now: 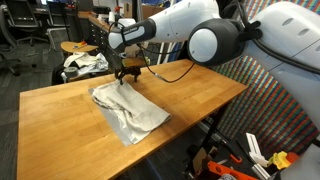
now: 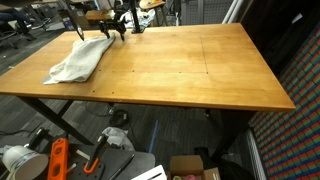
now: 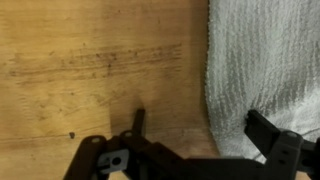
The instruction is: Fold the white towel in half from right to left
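The white towel (image 1: 130, 108) lies rumpled and partly doubled over on the wooden table (image 1: 200, 95), near one end; it also shows as a pale heap (image 2: 80, 58). My gripper (image 1: 127, 72) hangs just above the towel's far end (image 2: 117, 30), open, with nothing between its fingers. In the wrist view the towel (image 3: 265, 70) fills the right side. The gripper (image 3: 200, 128) straddles the towel's edge there. One finger (image 3: 138, 120) is over bare wood and the other finger (image 3: 268, 132) is over the cloth.
A mottled cloth bundle (image 1: 85, 62) sits on a stool beyond the table's far edge. Bare wood (image 2: 200, 60) stretches away from the towel. Orange tools (image 2: 58, 160) and a cardboard box (image 2: 195, 167) lie beside the table.
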Action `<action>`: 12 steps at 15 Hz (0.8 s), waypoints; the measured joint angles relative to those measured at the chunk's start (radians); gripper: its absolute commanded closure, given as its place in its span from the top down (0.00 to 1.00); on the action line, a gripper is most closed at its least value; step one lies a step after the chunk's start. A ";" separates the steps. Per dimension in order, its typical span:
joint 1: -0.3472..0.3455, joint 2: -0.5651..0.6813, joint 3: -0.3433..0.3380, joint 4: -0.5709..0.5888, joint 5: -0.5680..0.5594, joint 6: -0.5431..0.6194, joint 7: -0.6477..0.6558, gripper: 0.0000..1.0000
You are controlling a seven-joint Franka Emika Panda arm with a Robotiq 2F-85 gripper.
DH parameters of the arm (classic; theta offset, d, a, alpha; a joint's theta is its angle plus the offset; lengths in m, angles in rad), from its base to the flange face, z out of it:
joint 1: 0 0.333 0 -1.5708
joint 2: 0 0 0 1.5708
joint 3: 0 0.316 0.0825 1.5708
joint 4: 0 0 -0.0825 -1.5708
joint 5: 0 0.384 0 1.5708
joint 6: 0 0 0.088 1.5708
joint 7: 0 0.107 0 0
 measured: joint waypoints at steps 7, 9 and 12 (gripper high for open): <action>-0.006 0.000 -0.047 -0.013 -0.001 0.077 0.078 1.00; -0.011 0.000 -0.062 -0.013 -0.001 0.080 0.097 1.00; -0.025 -0.009 -0.070 -0.028 0.001 0.075 0.098 1.00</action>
